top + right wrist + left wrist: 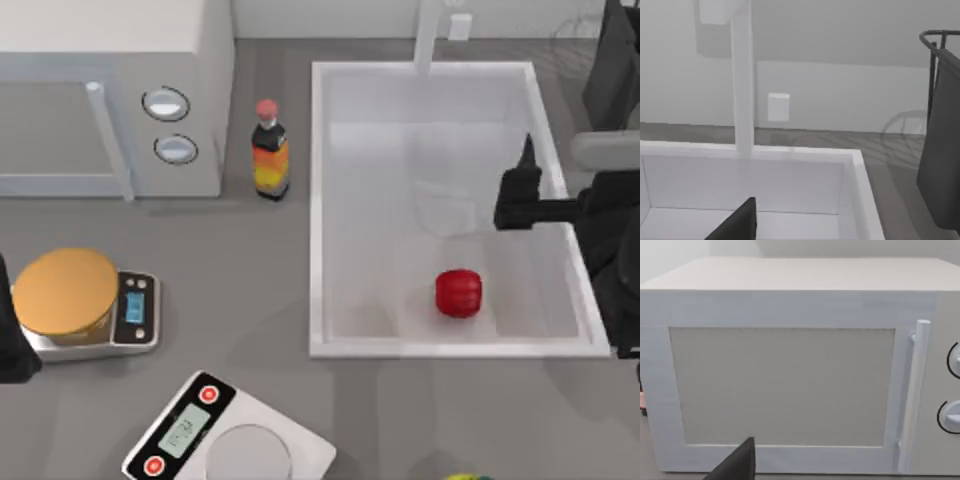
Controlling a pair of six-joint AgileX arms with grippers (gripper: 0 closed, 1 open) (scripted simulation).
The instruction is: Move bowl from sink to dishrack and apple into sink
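Apple (459, 293) sits on the sink (318, 200) floor, toward the near right corner, clear of every wall. Judging by that, the apple half of the task looks done

Right gripper (520, 185) hangs over the right side of the basin, close to the right rim and well apart from the apple, roughly level with mid-basin. Can't tell whether the claw is wide or narrow, and nothing is visibly in it. Right wrist view looks along the basin to the faucet post (742, 80), with the dishrack (935, 37) wires just past the sink's right rim

Left gripper (8, 345) is parked at the table's left edge by the scale with the orange disc (65, 290), facing the microwave (790, 375). Can't tell its claw state either

Handling, as a judgement:
- apple: light, rigid, glossy skin, so probably slippery, and round, so it rolls if nudged
- if it needs a re-grip, come straight down and pinch across the widest part, not near the top or bottom where the pads would slide off
- moderate squeeze is enough, since it should bruise before it breaks
- room all round it for a top grasp, and the near and right walls are the closest obstacles

Rack is close beside the sink, so any transfer from the basin is short, but the rim has to be cleared first
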